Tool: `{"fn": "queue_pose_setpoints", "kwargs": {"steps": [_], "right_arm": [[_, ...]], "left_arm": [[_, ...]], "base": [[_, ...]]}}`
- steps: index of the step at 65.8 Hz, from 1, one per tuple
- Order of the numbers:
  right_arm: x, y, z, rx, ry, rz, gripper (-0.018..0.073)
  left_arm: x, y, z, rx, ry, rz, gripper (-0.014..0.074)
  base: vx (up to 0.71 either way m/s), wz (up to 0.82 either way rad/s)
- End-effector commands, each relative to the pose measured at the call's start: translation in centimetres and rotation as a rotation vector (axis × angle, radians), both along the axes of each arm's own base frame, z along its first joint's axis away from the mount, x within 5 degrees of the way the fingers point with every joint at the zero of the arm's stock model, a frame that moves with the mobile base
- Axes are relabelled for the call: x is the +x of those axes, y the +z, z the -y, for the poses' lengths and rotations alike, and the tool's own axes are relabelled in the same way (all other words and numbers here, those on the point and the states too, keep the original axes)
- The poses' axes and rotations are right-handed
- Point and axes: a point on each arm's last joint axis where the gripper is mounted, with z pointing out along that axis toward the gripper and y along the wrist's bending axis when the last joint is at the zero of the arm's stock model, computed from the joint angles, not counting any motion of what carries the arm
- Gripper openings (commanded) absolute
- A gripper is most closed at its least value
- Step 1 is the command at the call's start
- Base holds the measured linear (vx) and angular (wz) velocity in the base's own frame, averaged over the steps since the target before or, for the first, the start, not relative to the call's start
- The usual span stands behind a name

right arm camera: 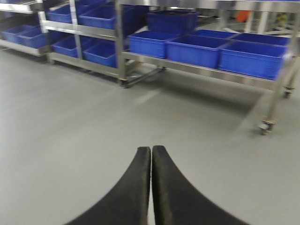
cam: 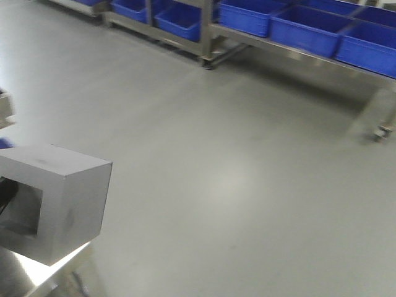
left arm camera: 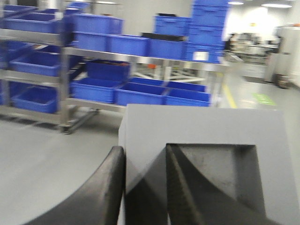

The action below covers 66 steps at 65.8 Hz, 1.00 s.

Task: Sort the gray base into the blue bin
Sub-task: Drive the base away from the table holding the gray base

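Note:
The gray base [cam: 62, 204] hangs at the lower left of the front view, its square recess facing left. In the left wrist view the gray base [left arm camera: 201, 126] fills the lower right. My left gripper [left arm camera: 145, 152] is shut on its wall, one finger outside, the other inside the recess. My right gripper [right arm camera: 151, 150] is shut with nothing in it, above bare floor. Several blue bins [cam: 306, 28] sit on low metal racks across the floor; which is the blue bin of the task I cannot tell.
Steel racks on castors [cam: 383, 131] carry rows of blue bins [right arm camera: 197, 47] along the far side. More racks and stacked blue crates [left arm camera: 206, 23] stand further back. Gray floor [cam: 235, 173] lies between me and the racks.

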Motion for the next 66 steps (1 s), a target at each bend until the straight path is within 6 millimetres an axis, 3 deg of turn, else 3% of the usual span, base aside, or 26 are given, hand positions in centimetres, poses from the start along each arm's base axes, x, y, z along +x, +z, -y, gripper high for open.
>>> {"fn": "queue_pose_setpoints", "kwargs": {"steps": [1,37,66], "right_arm": [[0.21,0.49,0.05,-0.021,-0.003,0.05,-0.0005],[0.21,0.49,0.05,-0.021,-0.003,0.05,-0.0005],[0.21,0.49,0.05,-0.021,-0.003,0.05,-0.0005]], "left_arm": [[0.07,1.85,-0.32,-0.068,0.035,0.1,-0.0006],[0.07,1.83,-0.32,-0.067,0.034,0.099,-0.0006],[0.07,1.82,-0.31,-0.067,0.033,0.098,-0.0006]], "base": [[0.04,-0.71],[0.05,-0.73],[0.12,-0.36]]}}
